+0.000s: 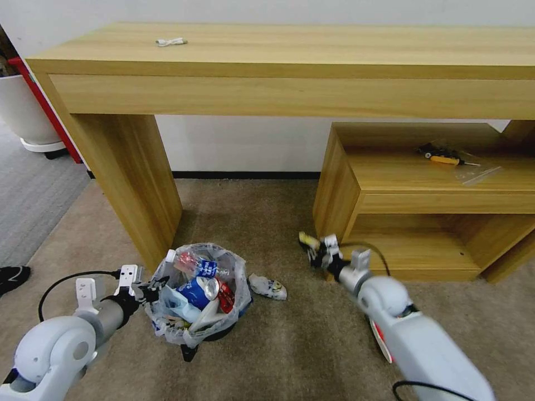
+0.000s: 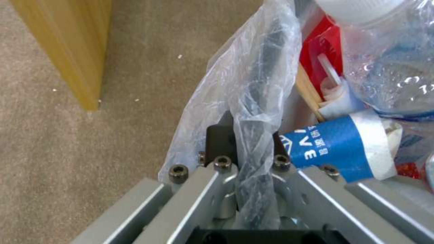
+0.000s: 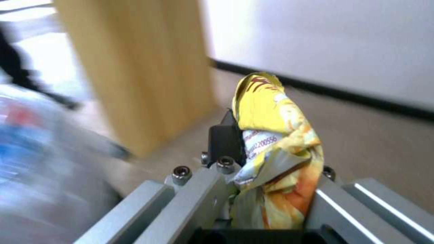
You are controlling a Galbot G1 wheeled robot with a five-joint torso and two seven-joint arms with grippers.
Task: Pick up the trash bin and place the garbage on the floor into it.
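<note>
The trash bin (image 1: pixel 196 303) stands on the beige floor (image 1: pixel 290 356) by the desk leg. Its crinkled bag holds a blue can, a blue-white paper cup (image 2: pixel 334 147), a clear bottle (image 2: pixel 389 67), a wooden stick (image 2: pixel 308 92) and a red wrapper (image 2: pixel 323 44). My left gripper (image 1: pixel 149 289) (image 2: pixel 251 135) is shut on the bag-covered rim at the bin's left side. To the right of the bin and higher, my right gripper (image 1: pixel 313 249) (image 3: pixel 271 142) is shut on a crumpled yellow wrapper (image 3: pixel 271 112). A crumpled white piece of garbage (image 1: pixel 268 287) lies on the carpet just right of the bin.
A long wooden desk (image 1: pixel 290 61) spans the back, its leg (image 1: pixel 134 189) close behind the bin. A low wooden shelf unit (image 1: pixel 423 195) with a screwdriver stands right. Grey ribbed carpet (image 1: pixel 28 195) and a black shoe (image 1: pixel 11 277) lie at the left.
</note>
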